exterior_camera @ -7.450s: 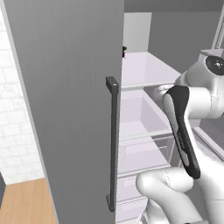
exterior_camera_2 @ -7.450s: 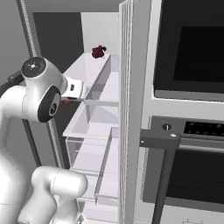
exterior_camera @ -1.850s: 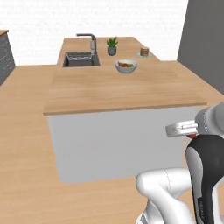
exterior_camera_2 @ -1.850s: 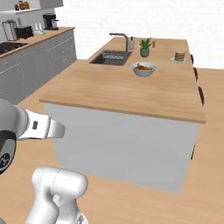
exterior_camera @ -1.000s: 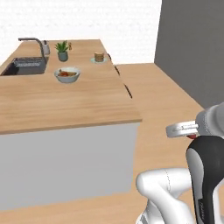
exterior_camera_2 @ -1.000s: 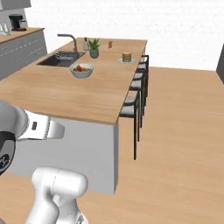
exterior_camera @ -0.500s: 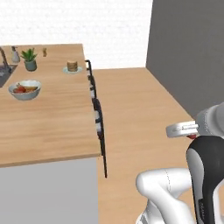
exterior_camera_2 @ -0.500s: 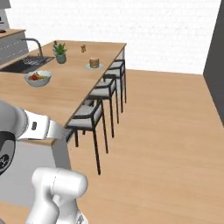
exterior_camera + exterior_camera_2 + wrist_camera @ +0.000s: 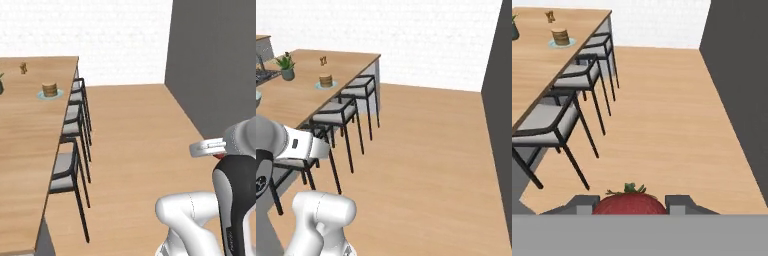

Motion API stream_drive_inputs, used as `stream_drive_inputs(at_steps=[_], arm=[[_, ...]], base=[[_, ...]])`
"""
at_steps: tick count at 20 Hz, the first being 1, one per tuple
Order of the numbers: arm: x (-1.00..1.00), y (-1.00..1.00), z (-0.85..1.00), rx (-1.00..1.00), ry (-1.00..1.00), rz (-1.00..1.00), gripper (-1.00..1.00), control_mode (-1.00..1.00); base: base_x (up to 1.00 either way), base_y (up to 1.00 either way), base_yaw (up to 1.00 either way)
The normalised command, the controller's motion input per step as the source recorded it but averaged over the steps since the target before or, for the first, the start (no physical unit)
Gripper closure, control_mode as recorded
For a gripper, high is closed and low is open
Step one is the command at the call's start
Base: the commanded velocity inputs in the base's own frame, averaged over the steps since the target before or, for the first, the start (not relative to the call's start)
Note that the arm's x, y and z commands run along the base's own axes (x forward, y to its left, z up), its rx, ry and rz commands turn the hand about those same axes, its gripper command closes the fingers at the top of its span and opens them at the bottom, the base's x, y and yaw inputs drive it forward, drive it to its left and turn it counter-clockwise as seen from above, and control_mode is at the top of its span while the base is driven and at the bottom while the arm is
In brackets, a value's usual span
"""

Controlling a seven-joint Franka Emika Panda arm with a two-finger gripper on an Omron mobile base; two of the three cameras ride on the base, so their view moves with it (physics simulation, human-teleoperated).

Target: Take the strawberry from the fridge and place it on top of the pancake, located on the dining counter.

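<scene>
My gripper is shut on the strawberry, a red fruit with a green leafy top wedged between the two dark fingertips at the bottom of the hand view. The pancake is a short tan stack on a pale blue-green plate near the far end of the dining counter. It lies well ahead and to the left of the gripper. The fridge is out of view.
Dark-framed, grey-seated chairs line the counter's right side. Small brown shakers stand beyond the pancake, a potted plant to its left. A tall dark grey wall bounds the right. Bare wood floor lies between.
The base has driven and turned, so the whole scene slid left. The sink and bowl have left the left base view, and the chairs and pancake now stand closer.
</scene>
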Motion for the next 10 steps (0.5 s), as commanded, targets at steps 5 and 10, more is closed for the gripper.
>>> stream_drive_inputs(at_steps=[5,10], arm=[[0.00,0.00,0.00,0.00,0.00,0.00,1.00,1.00],[0.00,0.00,0.00,0.00,0.00,0.00,1.00,1.00]], base=[[0.99,-0.95,0.25],[0.97,-0.85,0.37]])
